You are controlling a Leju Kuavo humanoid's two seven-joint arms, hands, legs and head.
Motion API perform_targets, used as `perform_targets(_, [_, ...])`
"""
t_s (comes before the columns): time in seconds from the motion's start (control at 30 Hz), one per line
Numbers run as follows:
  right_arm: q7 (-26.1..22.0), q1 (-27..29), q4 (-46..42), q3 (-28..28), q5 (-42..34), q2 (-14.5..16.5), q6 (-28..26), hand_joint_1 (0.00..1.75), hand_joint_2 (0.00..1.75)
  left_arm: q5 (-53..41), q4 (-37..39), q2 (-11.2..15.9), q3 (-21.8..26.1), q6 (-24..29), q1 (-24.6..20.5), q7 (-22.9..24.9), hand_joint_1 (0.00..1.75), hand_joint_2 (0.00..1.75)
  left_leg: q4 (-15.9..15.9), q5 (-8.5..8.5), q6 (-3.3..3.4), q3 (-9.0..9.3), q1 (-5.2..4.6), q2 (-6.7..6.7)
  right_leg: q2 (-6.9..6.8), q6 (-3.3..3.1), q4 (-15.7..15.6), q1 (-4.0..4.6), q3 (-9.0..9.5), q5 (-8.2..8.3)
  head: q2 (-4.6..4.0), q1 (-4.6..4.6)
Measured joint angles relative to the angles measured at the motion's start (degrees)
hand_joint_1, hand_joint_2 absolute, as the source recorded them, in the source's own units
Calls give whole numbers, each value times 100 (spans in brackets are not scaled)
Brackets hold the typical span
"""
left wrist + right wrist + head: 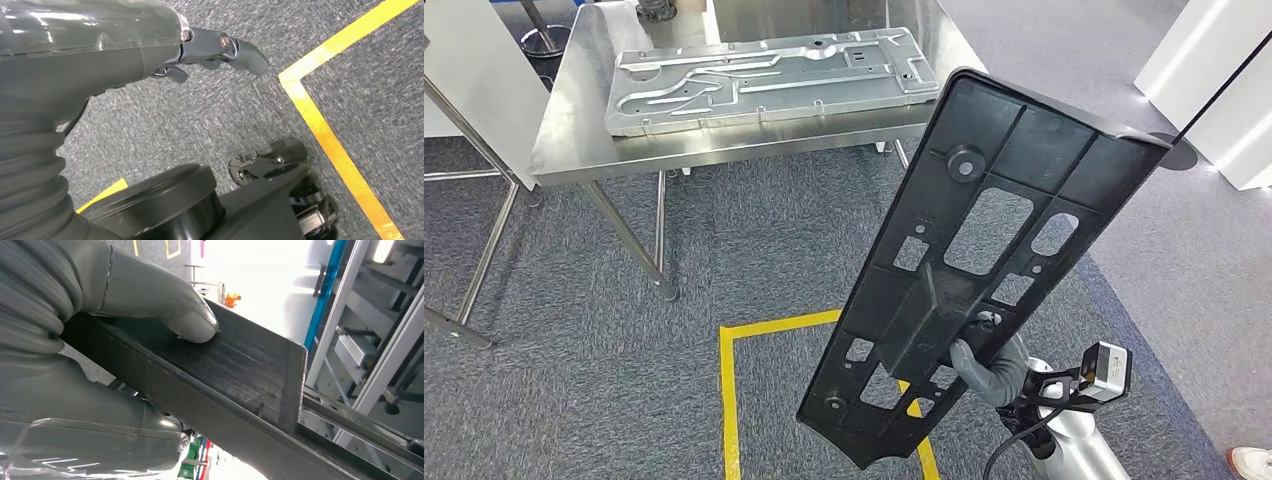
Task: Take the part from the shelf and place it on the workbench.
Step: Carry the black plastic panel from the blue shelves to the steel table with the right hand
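Head view shows the long black plastic panel with cut-out slots and moulded ribs held up in the air, tilted so its far end leans to the right above the floor and its near end hangs low over the yellow tape lines. The right hand grasps this panel near its lower part, grey thumb wrapped over the edge beside a central ridge. From the right wrist view, the same hand's thick grey thumb presses flat on the panel's dark ribbed face while the rest of the hand sits beneath it, so the panel is clamped between them. The panel is off any surface and well apart from the stainless steel workbench with thin legs, which stands farther ahead on the left. On that bench lies a flat silver stamped metal plate with raised channels.

Left wrist view shows the left hand hanging over grey speckled carpet, dark fingers loosely extended and holding nothing. A yellow tape corner crosses the carpet beside it.

At the lower right edge of the head view a white shoe tip rests on the carpet.
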Motion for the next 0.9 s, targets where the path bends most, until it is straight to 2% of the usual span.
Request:
perform_targets(0.03, [1, 0, 0, -1, 1, 0, 0, 175, 175, 1, 0, -1, 0, 0, 4, 0, 0, 175, 0, -53, -11, 72, 0, -2, -1, -6, -225, 0, 20, 216, 0, 0])
perform_targets(0.07, [1, -1, 0, -2, 2, 0, 1, 175, 175, 1, 0, -4, 0, 0, 6, 0, 0, 175, 0, -113, -27, 142, 0, -4, -3, -28, -604, 1, 123, 519, 0, 0])
perform_targets(0.1, [1, -3, 2, -5, 1, 1, 2, 175, 175, 1, 1, -8, 0, 0, 6, 0, 0, 175, 7, -173, -50, 216, -6, -6, -7, -51, -972, 12, 230, 746, 0, -1])
perform_targets(0.13, [3, -6, 4, -8, 3, 4, 3, 175, 175, 2, 1, -13, 0, 1, 3, -3, 0, 175, 10, -226, -79, 260, -11, -6, -11, -86, -1247, 27, 316, 878, 0, 0])
perform_targets(0.17, [7, -7, 6, -11, 4, 7, 5, 175, 175, 3, 2, -16, 0, 1, -1, -5, 0, 175, 8, -273, -114, 282, -17, -4, -13, -123, -1397, 42, 360, 945, 0, 1])
perform_targets(0.23, [13, -12, 8, -16, 5, 11, 7, 175, 175, 5, 2, -18, 0, 3, -12, -12, 0, 175, 33, -304, -182, 314, -25, 2, -6, -197, -1433, 54, 389, 901, 0, 1])
perform_targets(0.3, [13, -16, 8, -22, 2, 10, 8, 175, 175, 9, 1, -16, 0, 6, -27, -17, 0, 175, 246, -293, -237, 264, -18, 10, -2, -262, -1477, 36, 484, 882, 0, 1])
perform_targets(0.37, [12, -25, 9, -30, 0, 6, 11, 175, 175, 13, 0, -16, 0, 9, -36, -23, 0, 175, 820, -394, -292, -67, 0, 15, -7, -312, -1516, 24, 600, 822, 0, 1])
perform_targets(0.43, [12, -26, 11, -33, -1, 2, 13, 175, 175, 14, 0, -17, 0, 9, -26, -28, 0, 175, 1485, -676, -342, -547, 20, 16, -6, -338, -1524, 26, 685, 744, 0, 0])
perform_targets(0.47, [12, -23, 12, -33, -1, 2, 13, 175, 175, 15, 0, -17, 1, 8, -20, -30, 0, 175, 1663, -788, -356, -731, 28, 16, -2, -340, -1524, 28, 733, 701, 0, 0])
perform_targets(0.5, [12, -20, 13, -33, -1, 2, 14, 175, 175, 16, 0, -17, 1, 7, -17, -32, 0, 175, 1674, -797, -358, -835, 32, 17, 4, -339, -1524, 29, 791, 655, 0, 0])
perform_targets(0.53, [12, -19, 13, -33, -1, 2, 14, 175, 175, 18, 0, -16, 2, 7, -16, -33, 0, 175, 1510, -672, -346, -853, 32, 17, 8, -334, -1524, 31, 861, 606, 0, 0])
perform_targets(0.6, [12, -21, 15, -33, -1, 2, 14, 175, 175, 19, 0, -14, 2, 6, -11, -33, 0, 175, 797, -86, -270, -699, 17, 17, 10, -316, -1529, 36, 995, 510, 0, 0])
perform_targets(0.63, [12, -23, 19, -33, -1, 2, 15, 175, 175, 20, 0, -12, 2, 5, -7, -32, 0, 175, 483, 129, -230, -626, -2, 17, 15, -297, -1533, 40, 1040, 470, 0, 0])
perform_targets(0.67, [13, -25, 25, -33, -1, 2, 19, 175, 175, 21, 0, -10, 2, 4, -3, -30, 0, 175, 273, 270, -192, -572, -26, 17, 20, -268, -1545, 41, 1066, 438, 0, 0])
perform_targets(0.7, [13, -25, 32, -33, -1, 2, 26, 175, 175, 22, 0, -8, 2, 7, 3, -25, 0, 175, 173, 315, -155, -557, -47, 17, 25, -229, -1537, 41, 1083, 430, 0, 0])
perform_targets(0.73, [9, -26, 38, -33, -3, 2, 37, 175, 175, 26, 0, -5, 3, 16, 8, -15, 0, 175, 145, 282, -126, -536, -56, 14, 30, -183, -1532, 42, 1106, 433, 0, 0])
perform_targets(0.8, [-6, -42, 44, -33, -9, 11, 66, 175, 175, 41, 0, -3, 4, 45, 21, 9, 0, 175, 60, 321, -57, -420, -35, 10, 24, -116, -1444, 34, 1128, 410, 0, 0])
perform_targets(0.83, [-17, -64, 45, -33, -13, 23, 79, 175, 175, 54, 0, -2, 5, 57, 20, 17, 0, 175, 29, 318, -33, -350, -24, 8, 22, -90, -1314, 29, 1081, 349, 0, 1])
perform_targets(0.9, [-27, -107, 54, -33, -16, 58, 91, 175, 175, 71, 0, 1, 6, 70, 12, 20, 0, 175, -2, 287, 2, -252, -20, 8, 18, -53, -736, 18, 763, 99, 0, 2])
